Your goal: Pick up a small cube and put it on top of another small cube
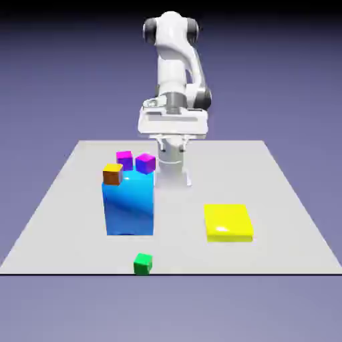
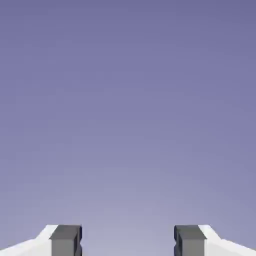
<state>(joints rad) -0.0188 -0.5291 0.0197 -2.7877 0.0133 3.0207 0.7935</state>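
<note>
The green cube (image 1: 142, 263) sits at the table's (image 1: 294, 227) near edge, clear on all sides. The end effector (image 2: 128, 242) is released, holding nothing; the hand view shows only backdrop.

A bright green cube (image 1: 143, 263), a tall blue block (image 1: 129, 204), a flat yellow slab (image 1: 228, 222), an orange cube (image 1: 112, 174), two magenta-purple cubes (image 1: 145, 163), a light grey table (image 1: 280, 220).

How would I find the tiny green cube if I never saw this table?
Find the tall blue block on the grey table. Look toward the table's near edge: the tiny green cube sits there alone, unlike the orange, magenta and purple cubes at the block's top.
</note>
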